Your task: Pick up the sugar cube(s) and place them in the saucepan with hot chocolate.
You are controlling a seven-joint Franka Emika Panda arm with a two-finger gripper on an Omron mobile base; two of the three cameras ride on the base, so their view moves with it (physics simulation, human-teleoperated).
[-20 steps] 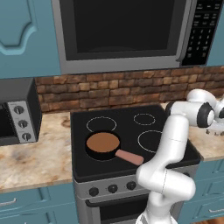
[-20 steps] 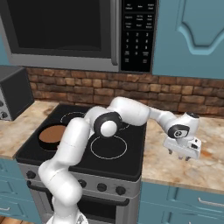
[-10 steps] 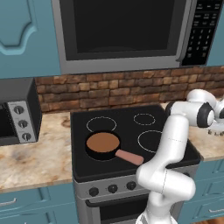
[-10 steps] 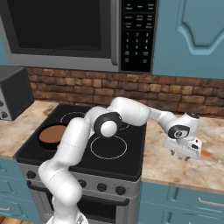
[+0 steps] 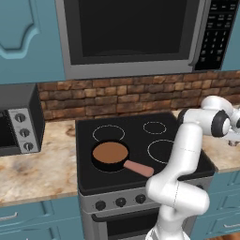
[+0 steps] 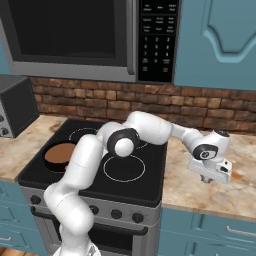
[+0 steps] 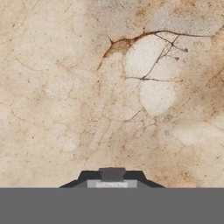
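Note:
The saucepan with hot chocolate (image 5: 110,153) sits on the stove's front left burner, its pink handle (image 5: 138,168) pointing to the front right; it also shows as the saucepan (image 6: 59,154) in the right base view. My gripper (image 6: 208,178) is down at the marble counter right of the stove, far from the pan, and shows as the gripper (image 5: 232,142) at the picture's right edge. In the hand view the gripper (image 7: 112,178) is shut, and a small pale block, the sugar cube (image 7: 112,184), sits between the dark fingertips (image 7: 89,176).
The black stove top (image 6: 127,170) has other bare burner rings between hand and pan. A microwave (image 5: 136,35) hangs above the stove. A toaster oven (image 5: 16,119) stands on the left counter. The marble counter (image 6: 235,192) stretches to the right.
The jaws have gone from wide open to shut at the counter. The hand has dropped slightly; the arm, pan and cameras have stayed put.

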